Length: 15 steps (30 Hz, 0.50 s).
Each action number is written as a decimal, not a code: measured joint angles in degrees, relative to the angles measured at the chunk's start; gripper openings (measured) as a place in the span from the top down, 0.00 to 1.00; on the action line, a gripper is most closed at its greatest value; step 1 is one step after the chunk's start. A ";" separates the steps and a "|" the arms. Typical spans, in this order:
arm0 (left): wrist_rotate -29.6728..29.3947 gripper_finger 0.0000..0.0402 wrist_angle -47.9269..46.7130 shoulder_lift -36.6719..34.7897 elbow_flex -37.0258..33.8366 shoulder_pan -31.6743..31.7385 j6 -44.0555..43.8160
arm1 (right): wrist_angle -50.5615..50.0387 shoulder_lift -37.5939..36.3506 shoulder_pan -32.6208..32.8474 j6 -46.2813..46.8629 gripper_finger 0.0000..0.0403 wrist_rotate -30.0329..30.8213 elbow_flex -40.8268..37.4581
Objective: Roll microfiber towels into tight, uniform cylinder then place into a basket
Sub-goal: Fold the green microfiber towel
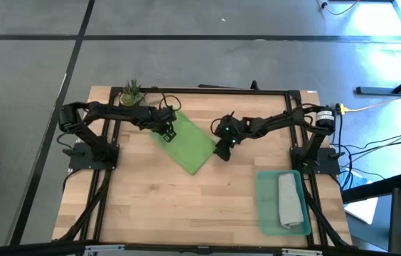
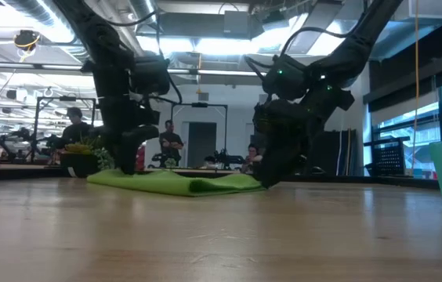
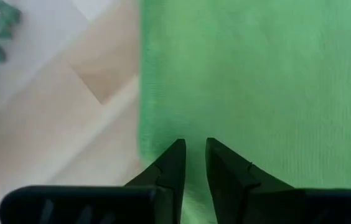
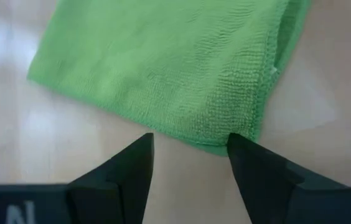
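Basket (image 1: pixel 266 213) holds grey towel (image 1: pixel 289 202); left end effector (image 1: pixel 168 132) nearly together, right end effector (image 1: pixel 223 151) apart, both at green towel (image 1: pixel 190 148).

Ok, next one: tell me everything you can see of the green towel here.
The green towel is a bright green microfiber cloth with a stitched hem, lying folded flat and unrolled on the wooden table, angled across its middle. The low view shows a slight hump at its fold. The left gripper has narrowly parted fingers over one end; the right gripper stands open, its fingers straddling a corner at the other end.
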 joint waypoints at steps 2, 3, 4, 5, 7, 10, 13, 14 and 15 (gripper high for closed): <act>-0.03 0.86 1.55 0.00 0.00 1.18 1.11 | -0.11 0.00 0.48 0.02 0.48 -0.07 -0.02; -0.02 0.86 2.42 -0.11 0.00 1.68 1.40 | -0.13 0.00 0.54 -0.24 0.48 -0.07 -0.02; 0.00 0.86 3.00 -0.49 0.00 2.10 1.62 | -0.12 0.00 0.54 -0.30 0.48 -0.14 -0.02; 0.01 0.86 2.97 -1.09 0.18 2.45 1.62 | -0.14 0.02 0.52 -0.45 0.48 -0.28 -0.02; 0.02 0.86 2.18 -2.22 1.49 2.87 1.59 | -0.31 -0.18 0.12 -0.92 0.48 -0.94 -0.04; 0.06 0.86 -1.02 -5.70 3.79 2.63 2.04 | -0.94 -1.04 -0.69 -1.72 0.48 -3.49 -0.20; 0.12 0.86 -3.77 -9.13 5.31 1.11 2.47 | -1.48 -2.91 -1.27 -1.56 0.48 -4.03 -0.30; 0.16 0.86 -4.93 -10.35 5.33 0.42 2.43 | -1.40 -3.72 -1.38 -1.74 0.48 -4.09 -0.30; 0.12 0.86 -5.34 -11.21 5.33 -0.61 2.24 | -1.20 -4.58 -1.48 -1.77 0.48 -4.05 -0.28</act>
